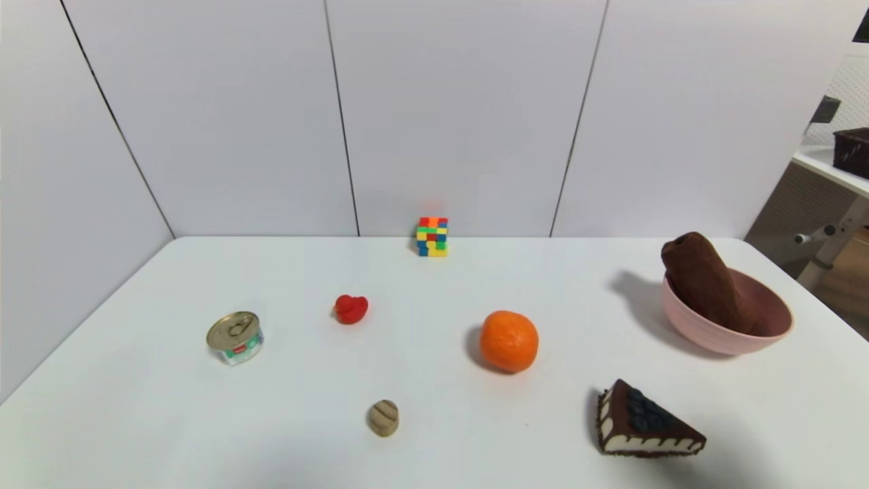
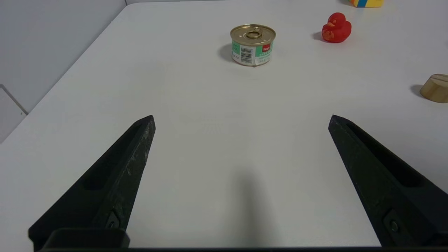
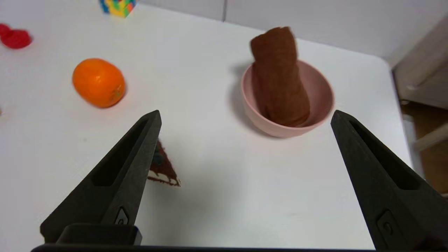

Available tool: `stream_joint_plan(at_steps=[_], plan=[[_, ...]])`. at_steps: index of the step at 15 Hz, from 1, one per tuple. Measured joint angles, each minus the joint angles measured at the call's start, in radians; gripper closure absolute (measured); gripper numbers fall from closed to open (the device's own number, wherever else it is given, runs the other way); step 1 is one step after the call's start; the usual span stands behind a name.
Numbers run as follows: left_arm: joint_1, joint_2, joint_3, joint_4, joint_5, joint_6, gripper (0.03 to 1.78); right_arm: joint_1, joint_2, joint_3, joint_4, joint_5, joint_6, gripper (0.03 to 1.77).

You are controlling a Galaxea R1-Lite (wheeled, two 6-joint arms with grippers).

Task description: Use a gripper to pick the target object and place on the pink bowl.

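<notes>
Rolled towel (image 1: 706, 282) leans on pink bowl (image 1: 726, 336) rim, too long to lie flat. Right gripper (image 3: 245, 119) and left gripper (image 2: 241, 120) fingers wide apart, empty.

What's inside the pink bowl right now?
The rolled brown towel stands tilted inside the pink bowl, its upper end leaning over the far-left rim. The bowl's floor under it is hidden.

The white table (image 1: 434, 299) carries seven things directly on its top. At the far edge stands a colourful cube (image 1: 432, 236); on the left are a small tin can (image 1: 235, 337) and a red toy duck (image 1: 351, 309), and near the front a wooden piece (image 1: 383, 417). An orange (image 1: 509, 341) lies in the middle, a cake slice (image 1: 641, 422) near right, and the pink bowl (image 1: 719, 324) far right.
</notes>
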Motion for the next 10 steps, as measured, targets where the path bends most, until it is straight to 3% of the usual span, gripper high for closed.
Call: stream_joint_plan(at_steps=[3, 5, 7, 10], plan=[[0.000, 0.000, 0.000, 0.000, 0.000, 0.000, 0.03, 0.150, -0.141, 0.081, -0.022, -0.247, 0.113, 0.11], [0.000, 0.000, 0.000, 0.000, 0.000, 0.000, 0.03, 0.235, -0.225, 0.136, -0.029, -0.366, 0.161, 0.11], [0.000, 0.000, 0.000, 0.000, 0.000, 0.000, 0.03, 0.300, -0.313, 0.203, -0.033, -0.431, 0.187, 0.11], [0.000, 0.000, 0.000, 0.000, 0.000, 0.000, 0.03, 0.343, -0.394, 0.310, -0.037, -0.480, 0.221, 0.11]])
